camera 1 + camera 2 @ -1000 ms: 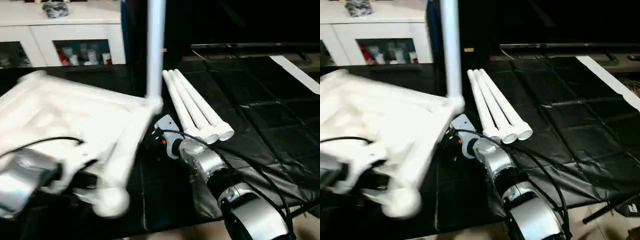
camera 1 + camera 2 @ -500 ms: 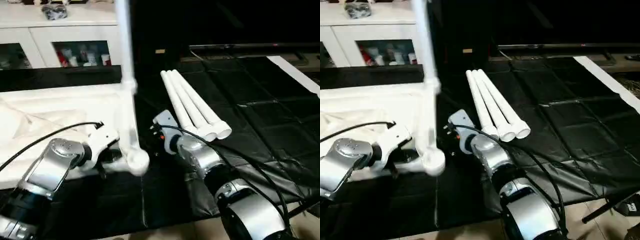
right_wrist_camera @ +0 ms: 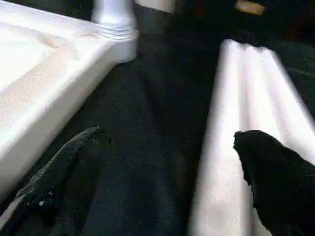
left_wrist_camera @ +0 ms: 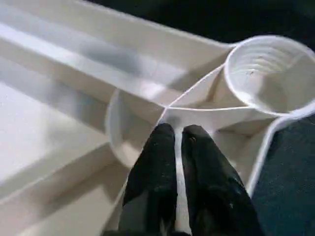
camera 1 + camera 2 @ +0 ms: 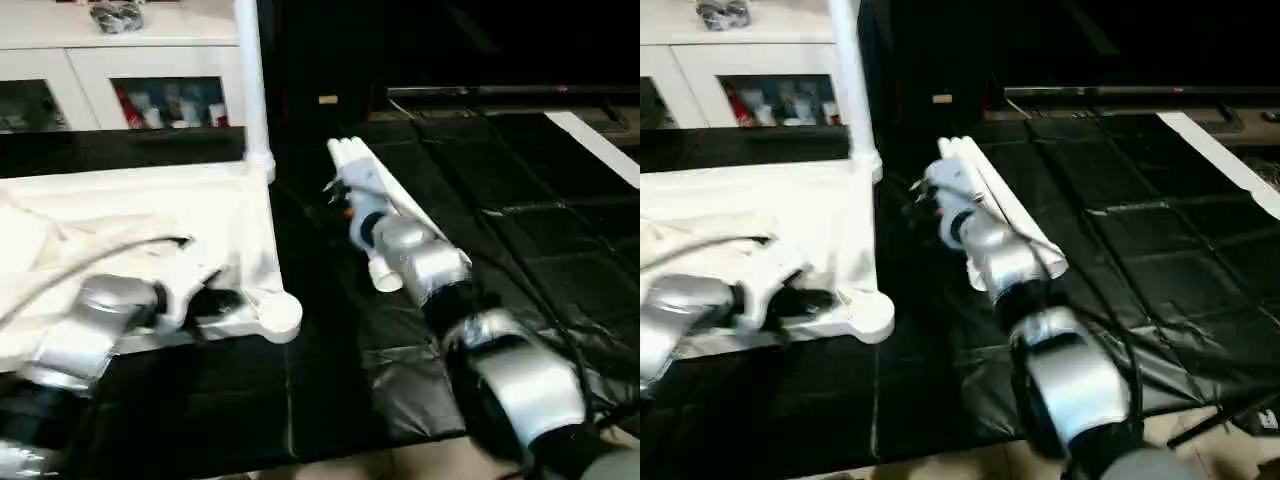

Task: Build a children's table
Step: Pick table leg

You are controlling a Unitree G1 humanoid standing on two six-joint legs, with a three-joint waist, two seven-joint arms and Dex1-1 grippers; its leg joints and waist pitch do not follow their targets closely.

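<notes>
The table top (image 5: 130, 230) now lies flat again, left gripper (image 4: 177, 135) nearly shut astride a rib; right gripper (image 3: 167, 172), jaws wide, has advanced over the spare legs (image 3: 246, 98), next to fit.

No readable text, labels or numbers anywhere.

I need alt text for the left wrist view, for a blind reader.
The left gripper has its black jaws nearly closed on a thin rib inside the white tabletop. An empty round corner socket lies just beyond it.
</notes>
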